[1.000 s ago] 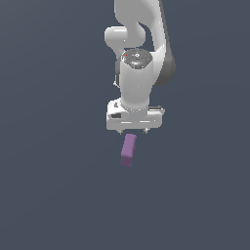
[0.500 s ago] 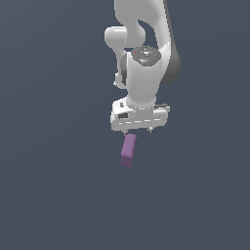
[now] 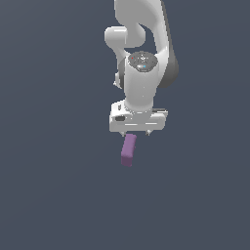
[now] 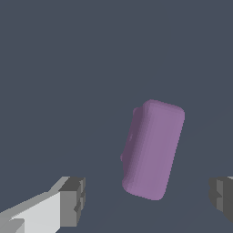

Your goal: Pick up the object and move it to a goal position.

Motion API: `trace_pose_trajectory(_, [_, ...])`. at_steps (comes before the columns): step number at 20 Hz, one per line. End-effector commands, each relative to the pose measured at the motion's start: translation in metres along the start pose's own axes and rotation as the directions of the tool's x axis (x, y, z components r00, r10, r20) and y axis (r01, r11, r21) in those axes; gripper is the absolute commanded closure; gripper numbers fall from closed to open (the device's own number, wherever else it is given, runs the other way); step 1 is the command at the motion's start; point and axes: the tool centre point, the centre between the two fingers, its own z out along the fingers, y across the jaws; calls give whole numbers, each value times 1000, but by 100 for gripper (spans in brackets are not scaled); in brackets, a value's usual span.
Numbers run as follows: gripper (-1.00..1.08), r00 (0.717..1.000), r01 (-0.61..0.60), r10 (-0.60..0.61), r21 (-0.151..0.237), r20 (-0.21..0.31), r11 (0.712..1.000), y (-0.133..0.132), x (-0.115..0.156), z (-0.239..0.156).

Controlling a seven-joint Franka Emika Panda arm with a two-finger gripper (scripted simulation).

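Purple and matte, a small oblong block (image 3: 128, 150) lies on a plain dark grey-blue surface (image 3: 53, 195), tilted a little off straight in both views. A white robot arm (image 3: 142, 73) reaches down from the far side of the scene, and its gripper (image 3: 138, 133) hangs directly above the block's far end. In the wrist view the block (image 4: 152, 149) sits between two grey fingertips (image 4: 73, 201), which stand wide apart with clear space on each side. The gripper holds nothing and touches nothing. No goal marker is visible anywhere.

Judging by this, the grasp has not yet begun. The block sits nearer one fingertip than the other and is angled against the line between them. If the gripper descends without centring or turning, one finger could land on the block or nudge it aside. A closing finger might also twist the block rather than clamp it squarely, leaving a weak hold that slips during the lift.
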Motion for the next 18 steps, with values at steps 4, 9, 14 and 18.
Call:
trace_pose_trajectory(4, [-92, 994, -106, 106, -3, 10, 994, 10, 3, 16])
trace_pose_trajectory(9, [-92, 979, -201, 202, -9, 18, 979, 19, 6, 30])
trace_pose_trajectory(14, [-92, 967, -254, 254, -13, 22, 967, 24, 7, 38])
trace_pose_trajectory(18, [-92, 963, -267, 267, -15, 22, 964, 25, 7, 40])
